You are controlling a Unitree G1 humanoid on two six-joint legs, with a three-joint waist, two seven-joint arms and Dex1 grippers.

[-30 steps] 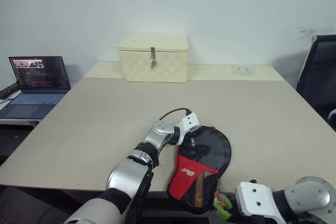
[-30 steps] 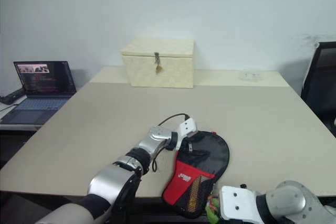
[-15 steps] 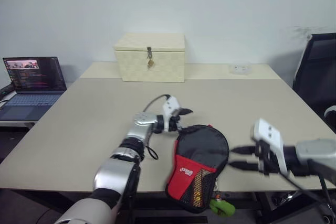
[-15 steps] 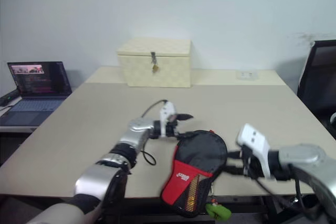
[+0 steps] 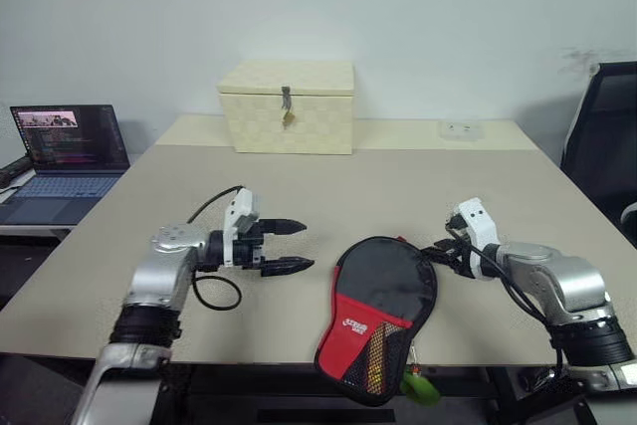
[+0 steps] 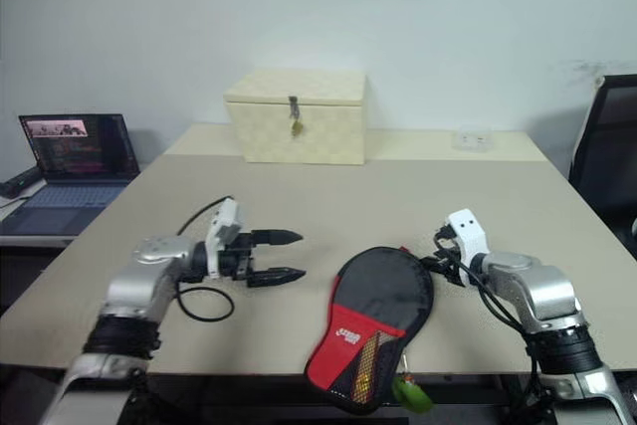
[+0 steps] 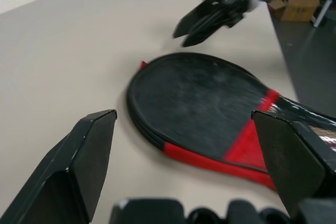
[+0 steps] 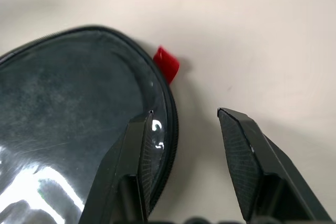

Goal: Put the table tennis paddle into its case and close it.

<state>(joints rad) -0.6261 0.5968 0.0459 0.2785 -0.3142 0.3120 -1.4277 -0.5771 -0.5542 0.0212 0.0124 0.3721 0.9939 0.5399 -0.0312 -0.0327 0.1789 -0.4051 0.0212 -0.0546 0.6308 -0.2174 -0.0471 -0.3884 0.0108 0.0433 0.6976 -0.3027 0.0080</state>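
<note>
The case point(image 5: 386, 281) lies flat near the table's front edge. Its round black end points away from me, and its red logo panel point(image 5: 360, 326) and mesh pocket hang over the edge, with a green pull tag point(image 5: 419, 388) dangling below. A small red tab point(image 8: 167, 62) sticks out at the round end. The table tennis paddle is hidden. My left gripper point(image 5: 307, 246) hovers open, well left of the case, pointing at it. My right gripper point(image 8: 186, 113) is open at the case's round right rim, one finger point(image 8: 137, 156) over the rim and the other point(image 8: 247, 156) over bare table.
A cream checkered latched box point(image 5: 289, 106) stands at the back of the table point(image 5: 199, 186). An open laptop point(image 5: 65, 151) sits on a lower surface to the left. A black chair point(image 5: 609, 146) stands at the right. A small pale object point(image 5: 458, 129) rests at the back right.
My left gripper drew away from the case to the left and rose. My right gripper came from below the front edge, by the green tag, up to the case's round rim and opened.
</note>
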